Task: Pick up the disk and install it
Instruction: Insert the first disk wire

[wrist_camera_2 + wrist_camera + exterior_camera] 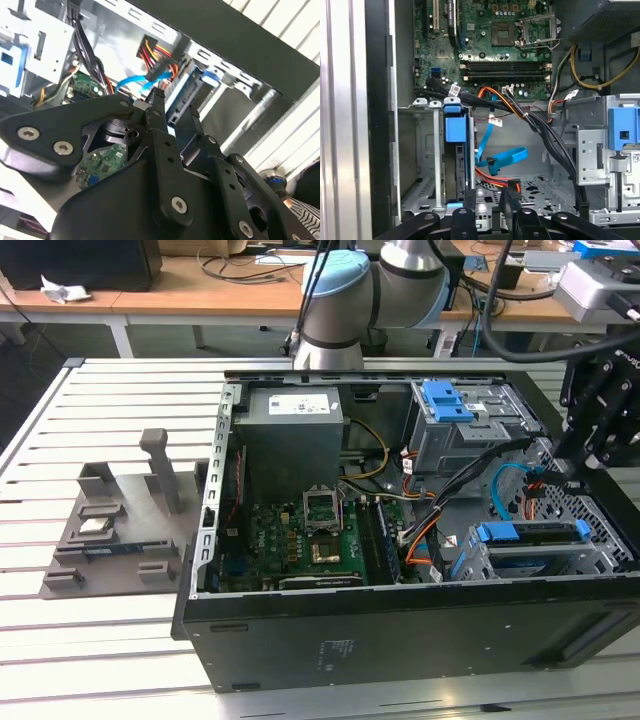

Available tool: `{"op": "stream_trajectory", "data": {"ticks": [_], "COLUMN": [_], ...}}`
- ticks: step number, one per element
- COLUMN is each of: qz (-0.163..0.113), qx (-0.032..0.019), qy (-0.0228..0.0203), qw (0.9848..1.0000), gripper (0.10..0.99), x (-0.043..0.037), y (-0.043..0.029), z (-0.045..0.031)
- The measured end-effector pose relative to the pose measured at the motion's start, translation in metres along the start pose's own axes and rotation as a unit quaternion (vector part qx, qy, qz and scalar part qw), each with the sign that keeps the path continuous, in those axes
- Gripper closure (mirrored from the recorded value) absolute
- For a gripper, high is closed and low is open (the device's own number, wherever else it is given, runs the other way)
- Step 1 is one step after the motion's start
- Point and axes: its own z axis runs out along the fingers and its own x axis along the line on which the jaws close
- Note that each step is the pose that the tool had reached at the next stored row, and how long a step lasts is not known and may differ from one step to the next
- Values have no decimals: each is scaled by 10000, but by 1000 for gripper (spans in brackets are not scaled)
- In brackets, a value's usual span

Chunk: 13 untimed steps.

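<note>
A white slatted metal table (pixel 120 390) carries a large black open desktop computer case (pixel 400 630), lying on its side with its interior facing up. Inside, toward the case's far wall, sits a grey boxy power supply (pixel 295 435) with a white label, and below it the green motherboard (pixel 300 540) with its empty processor socket. On the table near its edge at the exterior view's left stands a grey moulded parts holder (pixel 110 530). The silver disk with its blue plastic bracket (pixel 535 545) sits in the drive cage at the case's near corner on the exterior view's right, standing on edge, its long axis running along the case's near wall; in the first wrist view it shows as a narrow upright slab (pixel 456 150) with the blue bracket tab on its end, most of its body hidden by the cage walls. The black gripper (pixel 585 465) hangs over that same end of the case, cut off by the picture's border; in the second wrist view its fingers (pixel 159 117) stand spread apart with nothing between them, just above a blue flat cable (pixel 497 157) and orange wires.
</note>
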Motion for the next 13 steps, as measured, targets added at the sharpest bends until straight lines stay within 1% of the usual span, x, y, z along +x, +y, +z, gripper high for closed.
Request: {"op": "stream_trajectory", "data": {"ticks": [5, 6, 7, 9, 10, 12, 13], "qz": [1, 0, 1, 1, 2, 2, 1], "qx": [-8, -9, -10, -11, -10, -10, -9], "qy": [23, 40, 77, 106, 124, 133, 149], "qw": [10000, 10000, 10000, 9999, 9999, 9999, 9999], "gripper": [725, 725, 725, 725, 725, 725, 725], "x": [-176, -214, -258, -275, -274, -272, -272], "y": [-67, -88, -122, -141, -141, -141, -142], "z": [115, 139, 171, 204, 248, 290, 319]}}
